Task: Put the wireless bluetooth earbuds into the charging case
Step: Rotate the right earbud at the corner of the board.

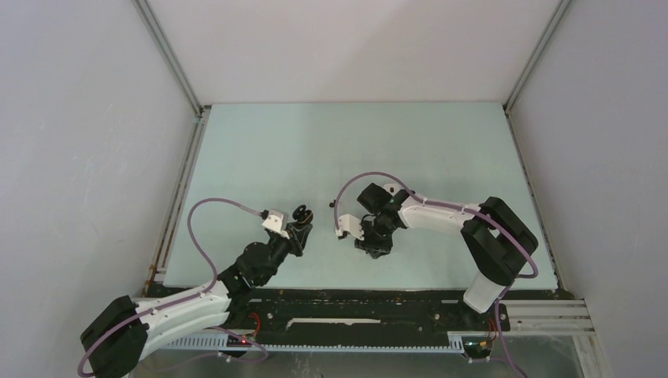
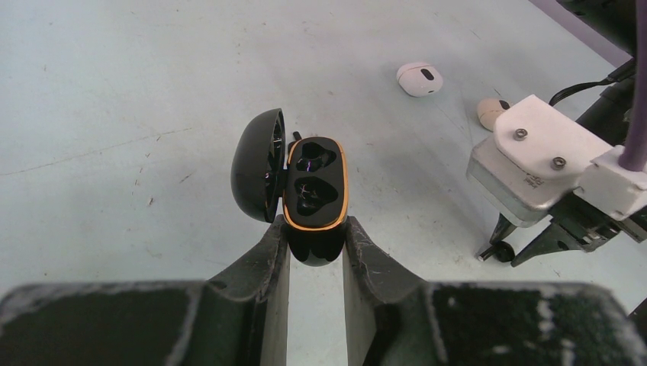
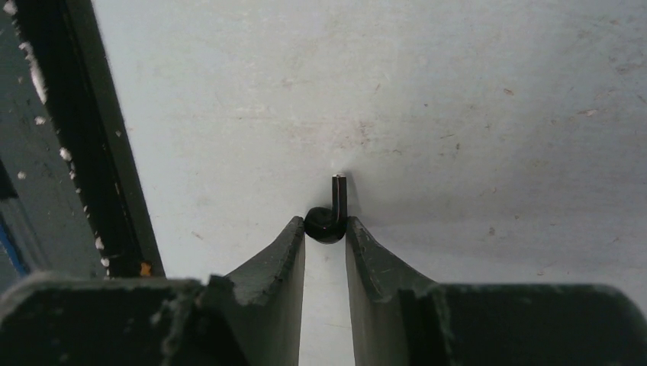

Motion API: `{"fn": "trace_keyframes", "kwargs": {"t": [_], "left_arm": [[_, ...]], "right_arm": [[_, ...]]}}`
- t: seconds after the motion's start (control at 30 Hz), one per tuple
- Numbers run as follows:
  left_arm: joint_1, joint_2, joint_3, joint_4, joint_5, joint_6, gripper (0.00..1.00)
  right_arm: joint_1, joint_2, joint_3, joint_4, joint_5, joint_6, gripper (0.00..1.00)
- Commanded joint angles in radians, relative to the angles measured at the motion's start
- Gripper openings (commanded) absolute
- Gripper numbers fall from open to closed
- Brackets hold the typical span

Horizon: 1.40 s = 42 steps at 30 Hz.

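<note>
Tabletop [image 3: 458, 114]; earbud [image 3: 329, 223] stem away from jaws

I find left gripper [image 2: 315, 229] clamped tight, at a shallow angle; right gripper [image 3: 326, 225] pointed steeply down, jaws pinched narrow.

The left jaws hide the base of the charging case [image 2: 314, 191].
</note>
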Motion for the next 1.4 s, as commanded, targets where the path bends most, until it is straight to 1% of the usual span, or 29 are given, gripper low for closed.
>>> {"fn": "trace_keyframes", "kwargs": {"t": [0.0, 0.1, 0.17, 0.23, 0.3, 0.37, 0.4, 0.47, 0.5, 0.57, 0.67, 0.73, 0.77, 0.8, 0.83, 0.87, 0.93, 0.97, 1.0, 1.03, 1.1, 1.13, 1.17, 1.23, 1.37], "left_arm": [[0.004, -0.007, -0.006, 0.039, 0.012, 0.006, 0.03], [0.004, -0.002, -0.006, 0.039, 0.017, 0.008, 0.03], [0.004, 0.003, -0.006, 0.039, 0.02, 0.009, 0.03], [0.004, 0.01, -0.006, 0.039, 0.021, 0.008, 0.03], [0.004, 0.02, -0.002, 0.039, 0.023, 0.007, 0.03], [0.004, 0.023, 0.002, 0.039, 0.027, 0.008, 0.03], [0.004, 0.023, 0.003, 0.039, 0.028, 0.009, 0.03], [0.003, 0.018, 0.001, 0.038, 0.033, 0.01, 0.03], [0.004, 0.014, -0.002, 0.036, 0.034, 0.01, 0.03], [0.004, 0.009, -0.004, 0.031, 0.029, 0.013, 0.03], [0.005, 0.013, 0.0, 0.031, 0.024, 0.02, 0.03], [0.005, 0.028, 0.01, 0.031, 0.021, 0.026, 0.03], [0.006, 0.034, 0.013, 0.033, 0.02, 0.027, 0.03], [0.006, 0.04, 0.014, 0.038, 0.018, 0.027, 0.03], [0.005, 0.047, 0.013, 0.044, 0.017, 0.025, 0.03], [0.006, 0.051, 0.013, 0.048, 0.018, 0.023, 0.03], [0.005, 0.062, 0.014, 0.054, 0.02, 0.02, 0.03], [0.005, 0.066, 0.015, 0.054, 0.02, 0.019, 0.03], [0.006, 0.068, 0.017, 0.056, 0.022, 0.018, 0.03], [0.006, 0.069, 0.017, 0.056, 0.023, 0.017, 0.03], [0.006, 0.062, 0.015, 0.056, 0.021, 0.013, 0.03], [0.006, 0.057, 0.012, 0.056, 0.018, 0.01, 0.03], [0.006, 0.053, 0.006, 0.056, 0.017, 0.007, 0.03], [0.006, 0.04, -0.002, 0.055, 0.011, 0.006, 0.03], [0.005, 0.02, -0.006, 0.054, 0.004, 0.013, 0.03]], "right_arm": [[-0.015, 0.015, 0.081, -0.149, -0.079, -0.123, 0.25], [-0.031, 0.085, 0.171, -0.353, -0.094, -0.235, 0.24], [-0.048, 0.151, 0.236, -0.473, -0.085, -0.267, 0.26], [-0.084, 0.222, 0.293, -0.533, -0.064, -0.268, 0.34], [-0.131, 0.277, 0.342, -0.466, 0.0, -0.189, 0.4], [-0.19, 0.298, 0.406, -0.399, 0.03, -0.11, 0.58], [-0.227, 0.291, 0.449, -0.391, -0.017, -0.082, 0.65], [-0.276, 0.239, 0.477, -0.358, -0.121, -0.022, 0.74], [-0.291, 0.199, 0.47, -0.337, -0.162, -0.003, 0.75], [-0.3, 0.098, 0.433, -0.289, -0.184, 0.036, 0.75], [-0.298, -0.052, 0.323, -0.2, -0.211, 0.069, 0.77], [-0.299, -0.195, 0.205, -0.058, -0.196, 0.11, 0.8], [-0.304, -0.276, 0.132, 0.047, -0.175, 0.132, 0.81], [-0.318, -0.364, 0.021, 0.165, -0.159, 0.155, 0.91], [-0.343, -0.437, -0.059, 0.271, -0.166, 0.181, 0.99], [-0.373, -0.499, -0.125, 0.384, -0.19, 0.222, 1.0], [-0.437, -0.539, -0.198, 0.538, -0.225, 0.359, 1.0], [-0.456, -0.518, -0.191, 0.526, -0.287, 0.35, 1.0], [-0.464, -0.484, -0.166, 0.475, -0.328, 0.299, 0.99], [-0.457, -0.447, -0.137, 0.406, -0.337, 0.223, 0.93], [-0.427, -0.374, -0.089, 0.315, -0.292, 0.108, 0.66], [-0.406, -0.338, -0.076, 0.298, -0.249, 0.07, 0.53], [-0.382, -0.299, -0.072, 0.3, -0.187, 0.039, 0.46], [-0.333, -0.251, -0.073, 0.299, -0.1, -0.026, 0.38], [-0.25, -0.166, -0.074, 0.292, 0.022, -0.096, 0.35]]}}
